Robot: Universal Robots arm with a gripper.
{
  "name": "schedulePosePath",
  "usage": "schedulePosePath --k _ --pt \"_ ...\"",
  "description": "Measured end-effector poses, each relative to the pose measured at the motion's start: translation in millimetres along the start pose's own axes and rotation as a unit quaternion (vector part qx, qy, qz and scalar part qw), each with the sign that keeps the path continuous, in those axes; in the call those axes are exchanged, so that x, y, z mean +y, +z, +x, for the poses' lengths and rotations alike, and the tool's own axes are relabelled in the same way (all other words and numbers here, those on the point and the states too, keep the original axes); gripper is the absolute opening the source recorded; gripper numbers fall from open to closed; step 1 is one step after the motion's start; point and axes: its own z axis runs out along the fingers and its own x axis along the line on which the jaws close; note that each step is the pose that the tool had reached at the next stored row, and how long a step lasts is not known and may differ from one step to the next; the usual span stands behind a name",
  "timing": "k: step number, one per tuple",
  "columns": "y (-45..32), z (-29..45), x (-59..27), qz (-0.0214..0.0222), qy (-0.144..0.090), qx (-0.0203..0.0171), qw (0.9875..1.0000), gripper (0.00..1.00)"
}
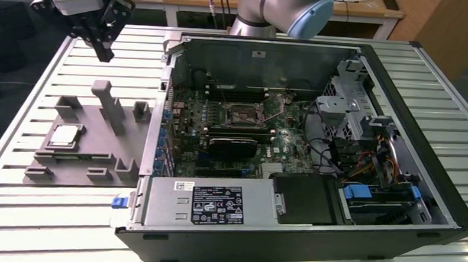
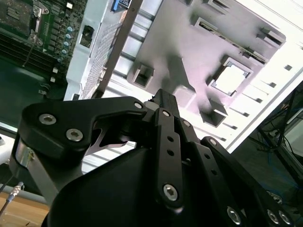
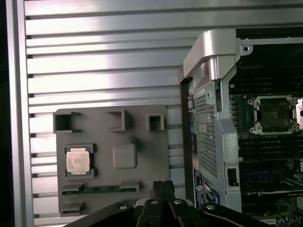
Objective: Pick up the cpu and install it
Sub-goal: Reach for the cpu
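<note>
The cpu [image 1: 64, 136] is a small silvery square chip lying flat in a recess of the grey fixture tray [image 1: 98, 154], at the exterior view's left, beside the open computer case. Both wrist views show the cpu [image 3: 78, 161] [image 2: 230, 78] from above, with nothing touching it. My gripper [image 1: 104, 55] hangs high above the far end of the tray, well clear of the chip. Its black fingers [image 3: 163, 187] are pressed together, holding nothing. The bare cpu socket [image 1: 243, 115] [image 3: 274, 113] sits on the motherboard inside the case.
The open computer case [image 1: 301, 51] fills the middle and right of the slatted metal table [image 1: 26, 175]. Its metal side wall [image 3: 210, 94] rises between the tray and the motherboard. A tall grey post [image 1: 109, 105] stands on the tray. A power supply [image 1: 207, 204] lies along the case front.
</note>
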Motion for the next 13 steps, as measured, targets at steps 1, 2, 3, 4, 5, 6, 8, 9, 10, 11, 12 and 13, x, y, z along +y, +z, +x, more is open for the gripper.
schedulePosePath --k 1,2,3,4,5,6,8,9,10,11,12,13 --pt "0.6 1.6 -0.1 0.0000 0.000 0.0000 1.0000 0.11" --pt "1.2 3.2 -0.2 0.0000 0.000 0.0000 1.0000 0.11" --pt "1.9 4.7 -0.4 0.0000 0.000 0.0000 1.0000 0.11" --pt "2.5 6.2 -0.4 0.0000 0.000 0.0000 1.0000 0.11" --pt "3.2 7.8 -0.5 0.0000 0.000 0.0000 1.0000 0.11" --pt "3.9 9.6 -0.5 0.0000 0.000 0.0000 1.0000 0.11" --pt "5.2 12.8 -0.6 0.0000 0.000 0.0000 1.0000 0.11" --pt "5.8 14.3 -0.7 0.0000 0.000 0.0000 1.0000 0.11" --pt "6.3 15.9 -0.7 0.0000 0.000 0.0000 1.0000 0.11" --pt "6.8 17.4 -0.8 0.0000 0.000 0.0000 1.0000 0.11" --pt "7.3 19.0 -0.8 0.0000 0.000 0.0000 1.0000 0.11" --pt "7.9 20.5 -0.9 0.0000 0.000 0.0000 1.0000 0.11"
